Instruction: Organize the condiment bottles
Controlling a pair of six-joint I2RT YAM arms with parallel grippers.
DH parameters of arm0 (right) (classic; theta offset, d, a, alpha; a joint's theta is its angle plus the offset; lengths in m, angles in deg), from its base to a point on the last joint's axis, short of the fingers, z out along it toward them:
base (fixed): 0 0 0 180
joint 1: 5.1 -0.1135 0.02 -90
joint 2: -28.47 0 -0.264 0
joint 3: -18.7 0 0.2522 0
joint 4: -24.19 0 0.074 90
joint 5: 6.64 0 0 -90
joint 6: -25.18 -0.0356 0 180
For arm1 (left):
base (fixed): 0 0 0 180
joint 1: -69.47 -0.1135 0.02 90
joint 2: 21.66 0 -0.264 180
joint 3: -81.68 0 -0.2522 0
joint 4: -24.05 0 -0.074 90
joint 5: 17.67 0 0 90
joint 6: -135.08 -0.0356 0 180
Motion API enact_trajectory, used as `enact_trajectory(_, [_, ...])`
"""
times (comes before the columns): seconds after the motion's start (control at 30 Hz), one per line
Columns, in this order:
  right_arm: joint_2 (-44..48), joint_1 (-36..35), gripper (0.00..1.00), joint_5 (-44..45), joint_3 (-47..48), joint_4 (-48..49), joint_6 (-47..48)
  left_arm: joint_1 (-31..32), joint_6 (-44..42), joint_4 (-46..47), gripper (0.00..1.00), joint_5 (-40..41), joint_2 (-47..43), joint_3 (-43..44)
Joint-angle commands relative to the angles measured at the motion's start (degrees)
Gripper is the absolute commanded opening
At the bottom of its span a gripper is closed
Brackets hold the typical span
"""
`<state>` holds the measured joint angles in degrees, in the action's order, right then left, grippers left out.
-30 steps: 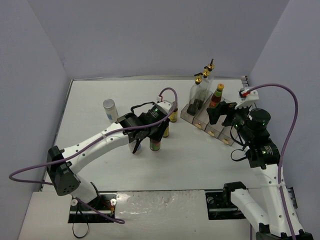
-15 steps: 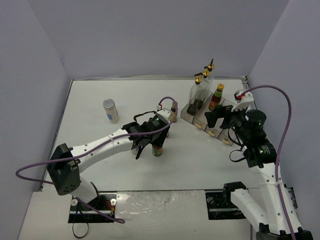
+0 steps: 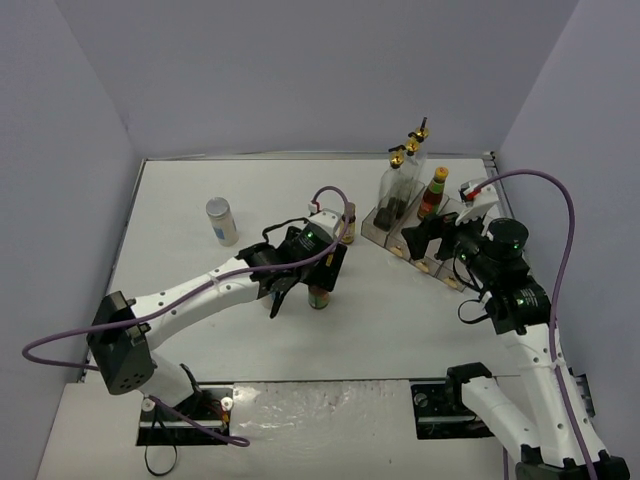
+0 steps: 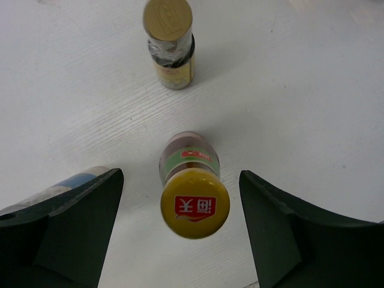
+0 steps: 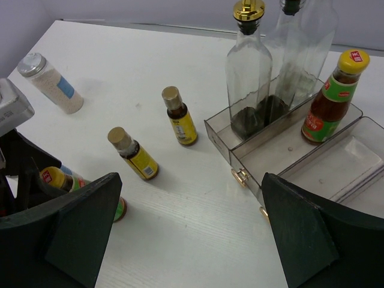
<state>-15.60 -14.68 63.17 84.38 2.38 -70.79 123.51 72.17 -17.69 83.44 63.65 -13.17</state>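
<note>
Left jaws newly off round-capped bottle [image 4: 194,204]

Rack [image 3: 412,247] at the table's two o'clock; pourer bottles [image 3: 396,190] in its rearmost compartment, sauce bottle [image 3: 433,192] in the next. Shaker [image 3: 222,221] at ten o'clock. Second sauce bottle [image 3: 319,296] near centre, small bottles [image 5: 180,117] toward its one o'clock.

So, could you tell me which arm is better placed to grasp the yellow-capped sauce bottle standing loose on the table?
Probably the left: the left gripper, open, flanks the sauce bottle on both sides, whereas the right gripper, also open, hangs beside the rack, away from it.
</note>
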Motion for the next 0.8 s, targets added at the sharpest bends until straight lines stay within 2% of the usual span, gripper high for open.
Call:
enact_trajectory(0.0, [-2.00,-3.06,1.00,-2.61,0.46,3.92,0.51,0.19,-0.26,-2.45,0.75,5.32,-7.20,8.18])
enact_trajectory(0.2, [-5.59,-13.97,1.00,1.53,-0.26,6.71,-0.73,-2.04,-3.18,-10.60,0.87,14.93,-16.49,12.66])
enact_trajectory(0.3, [-8.13,-19.33,1.00,5.55,-0.78,8.86,-1.06,-5.41,-3.19,-13.38,0.87,18.30,-21.34,11.09])
enact_trajectory(0.37, [-10.75,-24.91,1.00,7.78,-1.03,10.83,-1.07,-9.27,-3.27,-14.54,0.99,18.33,-24.72,8.96])
enact_trajectory(0.57, [-18.66,-36.88,1.00,14.64,-0.93,16.74,-1.90,-18.32,-4.05,-18.28,1.00,18.63,-34.58,0.98])
enact_trajectory(0.77, [-26.96,-42.78,1.00,19.68,-0.72,22.29,-2.95,-25.10,-5.36,-19.31,1.00,16.93,-43.08,-6.94])
